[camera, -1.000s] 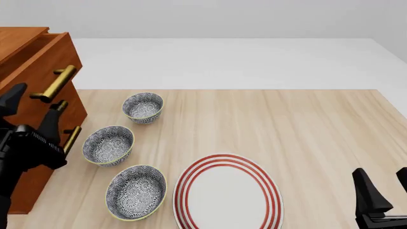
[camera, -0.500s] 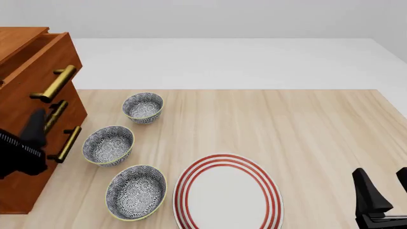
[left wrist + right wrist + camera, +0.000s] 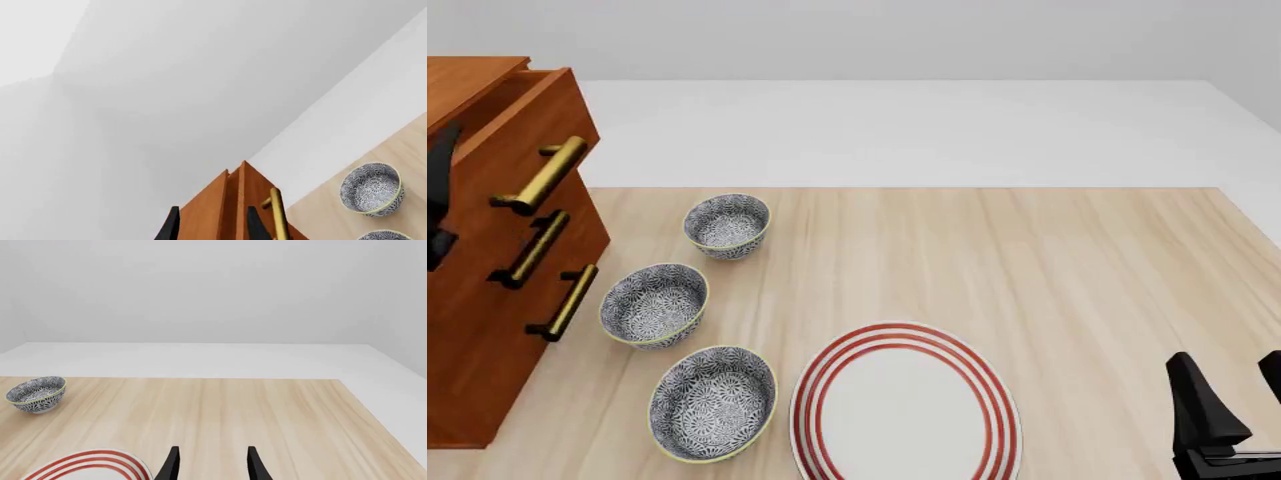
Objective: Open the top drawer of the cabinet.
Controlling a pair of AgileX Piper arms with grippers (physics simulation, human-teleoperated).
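Cabinet [image 3: 501, 260] stands far left; the top drawer [image 3: 521, 150] juts out, brass handle [image 3: 541, 175] slanting near-to-far. Left fingers [image 3: 253, 225] (spread, empty) hover just beside it; the right gripper [image 3: 1234, 415] idles open, well apart.

Three patterned bowls [image 3: 711, 401] beside a red-ringed plate [image 3: 905, 405] on the table [image 3: 1068, 280]

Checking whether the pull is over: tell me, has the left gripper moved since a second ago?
Yes. In the front view the left gripper has risen from beside the lower handles to the top drawer, toward the frame's left edge.
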